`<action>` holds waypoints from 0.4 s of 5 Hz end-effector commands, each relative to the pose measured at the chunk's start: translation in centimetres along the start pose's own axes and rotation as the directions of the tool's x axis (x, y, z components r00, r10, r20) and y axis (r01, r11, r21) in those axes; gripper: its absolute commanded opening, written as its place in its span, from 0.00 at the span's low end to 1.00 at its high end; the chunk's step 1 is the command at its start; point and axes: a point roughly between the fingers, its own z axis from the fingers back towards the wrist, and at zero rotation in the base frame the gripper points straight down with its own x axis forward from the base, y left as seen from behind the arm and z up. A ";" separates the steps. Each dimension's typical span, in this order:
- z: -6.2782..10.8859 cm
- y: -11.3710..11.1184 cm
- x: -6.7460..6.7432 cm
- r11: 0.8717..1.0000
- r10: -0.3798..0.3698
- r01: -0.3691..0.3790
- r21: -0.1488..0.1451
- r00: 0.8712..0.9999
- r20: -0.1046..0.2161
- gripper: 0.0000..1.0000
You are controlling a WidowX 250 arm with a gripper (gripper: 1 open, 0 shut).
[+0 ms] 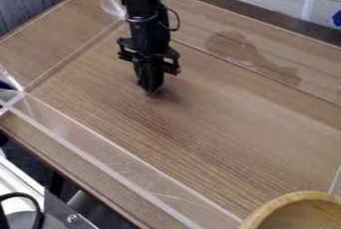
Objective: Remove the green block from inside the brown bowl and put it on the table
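Note:
My gripper point(154, 85) hangs from the black arm over the upper left part of the table point(226, 114), its fingertips pressed together just above the wood with nothing visible between them. Only a curved piece of the brown bowl point(296, 209) shows, at the bottom right corner of the camera view, far from the gripper. The bowl's inside is cut off by the frame edge, and the green block is out of view.
Low clear plastic walls point(80, 143) edge the table along the front left and the far side. A darker stain point(246, 49) marks the wood to the right of the arm. Dark equipment point(27, 208) sits below the table's front corner.

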 end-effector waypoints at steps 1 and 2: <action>1.6 0.1 1.1 1.000 -0.005 0.005 0.015 0.998 0.057 0.00; 1.6 0.0 1.2 1.000 -0.002 0.002 0.009 0.998 0.056 0.00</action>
